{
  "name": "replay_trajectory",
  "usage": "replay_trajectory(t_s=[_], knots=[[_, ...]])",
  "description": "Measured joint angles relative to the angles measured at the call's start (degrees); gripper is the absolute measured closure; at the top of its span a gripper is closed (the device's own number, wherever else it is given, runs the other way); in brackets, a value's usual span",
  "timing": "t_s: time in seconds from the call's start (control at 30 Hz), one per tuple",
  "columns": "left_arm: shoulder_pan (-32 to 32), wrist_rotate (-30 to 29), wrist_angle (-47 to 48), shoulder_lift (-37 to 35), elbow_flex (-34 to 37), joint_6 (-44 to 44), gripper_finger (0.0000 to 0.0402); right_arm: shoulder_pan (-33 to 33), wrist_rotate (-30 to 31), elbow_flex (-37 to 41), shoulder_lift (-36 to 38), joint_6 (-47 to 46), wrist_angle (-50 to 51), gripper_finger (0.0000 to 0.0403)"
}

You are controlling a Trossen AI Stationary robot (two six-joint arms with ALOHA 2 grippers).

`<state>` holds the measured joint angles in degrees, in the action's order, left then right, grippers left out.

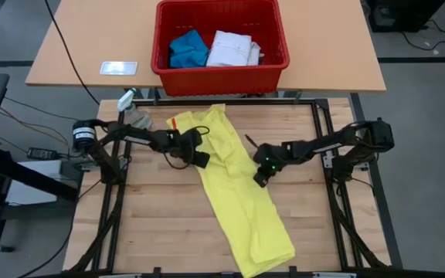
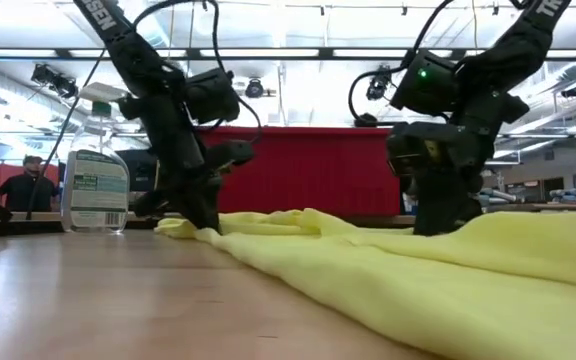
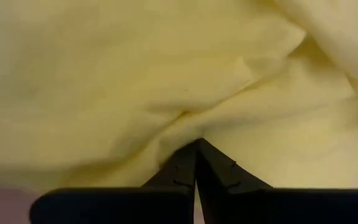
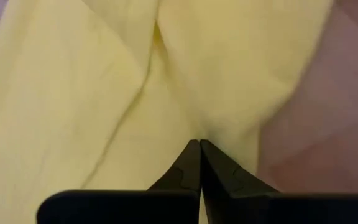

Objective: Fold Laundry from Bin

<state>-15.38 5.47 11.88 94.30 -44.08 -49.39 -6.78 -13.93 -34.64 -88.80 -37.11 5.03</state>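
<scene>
**figure: one garment out and gripped on both edges, three still in the bin**

you see the bright yellow cotton t-shirt (image 1: 234,197) lying out of the bin as a long, half-gathered strip on the pale wooden work table (image 1: 161,232), running from about 12 o'clock near the table's far edge down to about 5 o'clock at its near edge. it is not yet flat, and no clean fold shows in it.

your left gripper (image 1: 200,158) sits at the strip's 9 o'clock edge, its fingers pinched together on a ridge of yellow cloth, as the left wrist view shows (image 3: 196,152). your right gripper (image 1: 259,179) sits at the 3 o'clock edge, likewise clenched on a tuck of the same shirt (image 4: 199,149). in the low view both grippers stand down on the cloth at table level.

the rectangular red plastic bin (image 1: 273,68) stands beyond the work table at 12 o'clock, on the tan table (image 1: 76,54). inside it lie a blue cloth piece (image 1: 188,49) and a folded white shirt (image 1: 232,48) with a sliver of whitish cloth (image 1: 256,51) at its edge.

judged progress: early. one garment is drawn out and held; spreading, folding and setting it aside remain, then the three pieces in the bin. a clear spray bottle (image 2: 95,188) stands at the table's 10 o'clock corner, clear of the shirt.
</scene>
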Motion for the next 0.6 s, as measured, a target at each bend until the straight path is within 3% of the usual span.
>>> replay_trajectory(t_s=[0.17,0.3,0.6], knots=[[5.5,-0.7,3.6,-3.0,0.1,-2.6,0.0391,1.8,-0.4,0.0,1.6,4.1,5.5,0.0393],[14.7,-4.3,2.8,-3.4,0.1,-8.8,0.0391,5.2,-0.5,0.3,2.2,6.3,6.0,0.0393],[37.5,-20.5,-7.5,-3.5,-0.2,-29.0,0.0391,16.0,-1.1,0.4,2.2,11.0,1.7,0.0393]])
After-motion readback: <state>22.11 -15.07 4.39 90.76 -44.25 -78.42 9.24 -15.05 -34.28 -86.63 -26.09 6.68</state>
